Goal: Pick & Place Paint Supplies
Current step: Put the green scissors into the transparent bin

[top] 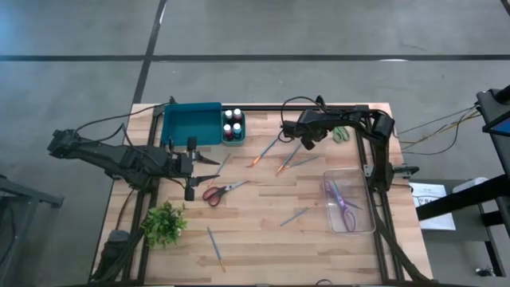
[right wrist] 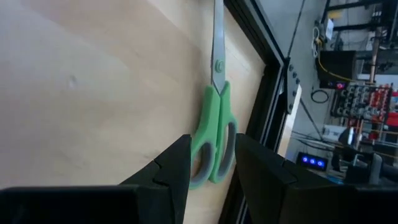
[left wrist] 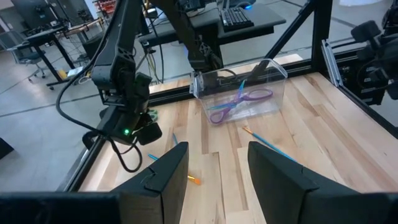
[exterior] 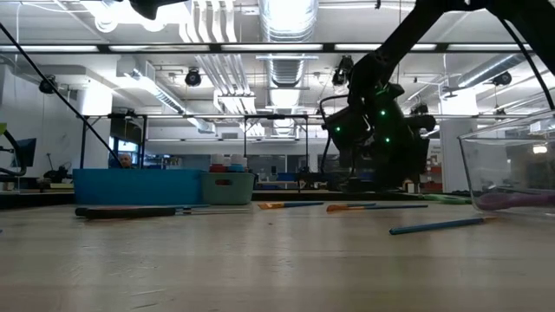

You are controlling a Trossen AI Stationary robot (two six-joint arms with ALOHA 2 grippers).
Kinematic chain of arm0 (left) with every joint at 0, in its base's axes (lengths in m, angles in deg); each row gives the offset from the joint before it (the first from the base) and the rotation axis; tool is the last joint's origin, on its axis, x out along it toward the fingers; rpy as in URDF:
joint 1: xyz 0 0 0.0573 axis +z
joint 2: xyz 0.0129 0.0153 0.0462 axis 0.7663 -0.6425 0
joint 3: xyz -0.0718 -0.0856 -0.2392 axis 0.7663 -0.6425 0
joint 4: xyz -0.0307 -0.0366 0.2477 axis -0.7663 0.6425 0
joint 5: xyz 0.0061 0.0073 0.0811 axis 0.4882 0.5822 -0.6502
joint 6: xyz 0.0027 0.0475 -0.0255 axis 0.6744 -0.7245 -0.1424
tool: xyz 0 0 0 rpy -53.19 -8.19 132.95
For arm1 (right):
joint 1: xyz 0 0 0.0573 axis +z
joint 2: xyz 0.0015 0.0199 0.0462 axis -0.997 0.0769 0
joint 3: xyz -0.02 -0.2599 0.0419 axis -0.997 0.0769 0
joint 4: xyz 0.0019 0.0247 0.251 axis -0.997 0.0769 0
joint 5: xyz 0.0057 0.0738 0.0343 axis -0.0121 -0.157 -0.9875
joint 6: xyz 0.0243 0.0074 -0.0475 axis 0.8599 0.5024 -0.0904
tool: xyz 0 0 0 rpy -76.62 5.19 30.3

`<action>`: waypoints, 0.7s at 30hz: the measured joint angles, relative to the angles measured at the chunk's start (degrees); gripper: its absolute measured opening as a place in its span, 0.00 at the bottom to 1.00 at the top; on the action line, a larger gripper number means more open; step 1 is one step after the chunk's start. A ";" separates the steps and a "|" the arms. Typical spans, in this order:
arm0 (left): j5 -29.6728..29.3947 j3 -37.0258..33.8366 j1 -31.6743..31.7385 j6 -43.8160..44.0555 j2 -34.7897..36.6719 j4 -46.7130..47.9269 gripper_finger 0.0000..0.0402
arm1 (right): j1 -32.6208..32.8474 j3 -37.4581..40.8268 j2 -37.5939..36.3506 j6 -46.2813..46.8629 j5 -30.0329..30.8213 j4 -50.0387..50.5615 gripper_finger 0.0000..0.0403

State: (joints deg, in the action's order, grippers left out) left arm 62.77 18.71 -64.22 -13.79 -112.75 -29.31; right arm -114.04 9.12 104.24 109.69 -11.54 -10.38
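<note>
Blue-grey and orange-tinted paintbrushes point(top: 267, 150) lie loose on the wooden desk point(top: 263, 239). Three sit close together near the far middle, one point(top: 293, 217) is just left of the clear bin point(top: 362, 225), one is near the red scissors point(top: 213, 194), and one point(top: 215, 247) is at the near edge beside the little plant point(top: 163, 225).

By my reading the job has hardly begun, since no brush is in either end effector. The teal tray point(top: 175, 131) at the far left shows nothing in it from above. The clear bin holds the purple scissors point(top: 341, 203).

The left end effector point(top: 205, 167) hangs over the desk just in front of the tray, fingers partly open and empty (the wrist camera looks straight through the gap to the planks). The right end effector point(top: 307, 142) is low at the far side beside the brush cluster. Its fingers stand a modest way apart with nothing between them, facing the green scissors point(right wrist: 211, 134) by the frame rail.

Some things are hard to make out. A thin bluish streak beside the purple scissors in the left wrist view could be a brush already dropped in, or only a reflection, and I cannot tell which. From desk height the left arm is largely cut off at the top, and the brushes shrink to slivers. Which container is the intended one is not evident either.
</note>
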 joint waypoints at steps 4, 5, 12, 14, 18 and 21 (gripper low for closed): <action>0.00 0.00 -0.02 0.00 0.00 0.00 0.43 | -1.52 -0.37 0.56 -1.83 -0.59 -0.74 0.30; 0.00 0.00 0.01 0.00 0.00 0.00 0.43 | -1.88 -0.40 0.82 -2.27 -1.07 -0.73 0.30; 0.00 0.00 -0.02 0.00 0.00 0.00 0.43 | -4.40 -0.60 2.22 -5.40 -2.01 -1.24 0.30; 0.00 0.00 -0.01 -0.01 0.00 0.00 0.43 | -4.72 -0.77 2.22 -6.30 -2.05 -1.30 0.30; 0.00 0.00 -0.01 -0.26 0.00 0.00 0.43 | -5.44 -1.55 2.22 -8.10 -2.63 -2.20 0.30; 0.00 0.00 -0.01 -0.26 0.00 0.02 0.43 | -6.15 -2.22 2.33 -9.79 -3.49 -3.07 0.30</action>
State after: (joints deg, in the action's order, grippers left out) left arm 62.77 18.71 -64.23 -14.05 -112.75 -29.29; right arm -120.19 6.90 106.57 99.90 -15.03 -13.45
